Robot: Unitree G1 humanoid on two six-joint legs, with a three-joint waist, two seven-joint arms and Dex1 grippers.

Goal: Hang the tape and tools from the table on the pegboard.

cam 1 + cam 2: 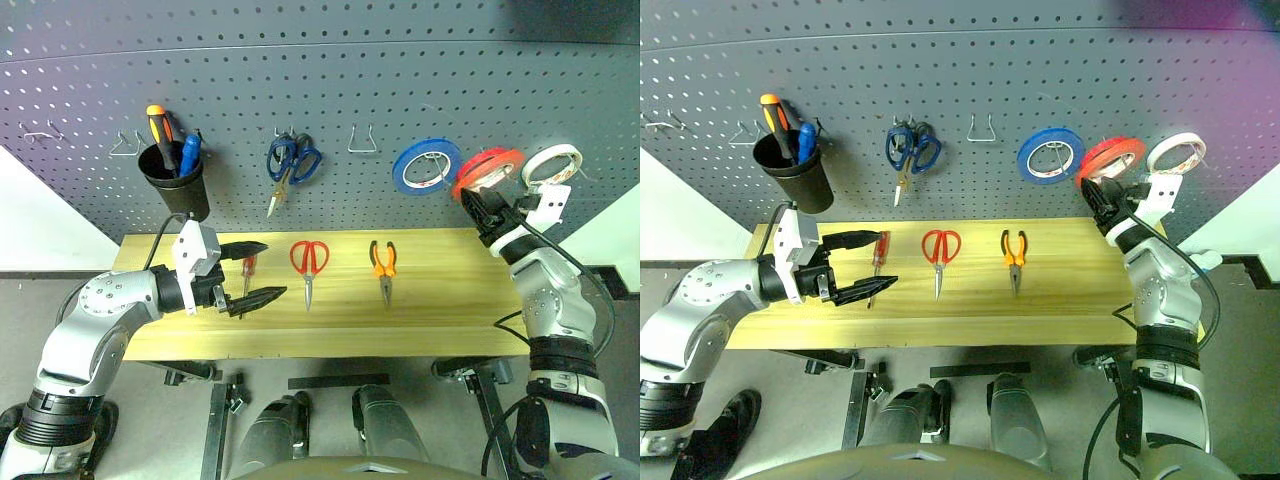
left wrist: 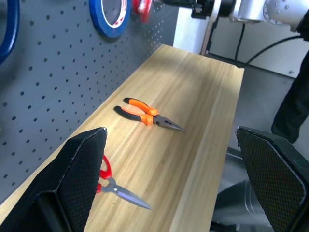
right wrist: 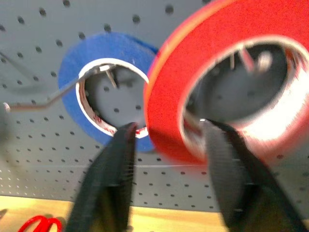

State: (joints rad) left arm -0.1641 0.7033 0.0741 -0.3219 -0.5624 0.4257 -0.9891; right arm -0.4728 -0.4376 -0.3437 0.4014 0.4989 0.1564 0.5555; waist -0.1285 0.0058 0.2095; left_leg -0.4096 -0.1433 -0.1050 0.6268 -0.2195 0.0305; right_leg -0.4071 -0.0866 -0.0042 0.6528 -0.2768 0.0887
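Right tool (image 3: 166,145) straddles the red tape's (image 3: 217,72) rim, grip unclear; left tool (image 1: 255,272) wide, empty

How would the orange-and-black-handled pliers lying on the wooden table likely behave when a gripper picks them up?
The orange-and-black-handled pliers look like rigid metal, so probably stiff and rather heavy for their size. Lying flat on the light wooden table, they shouldn't roll. Their handles are spread, so the pivot may swing if only one handle is gripped.

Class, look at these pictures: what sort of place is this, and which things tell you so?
Most likely a workshop or tool bench: a dark pegboard with wire hooks holds tape rolls and scissors, and pliers lie on a wooden table.
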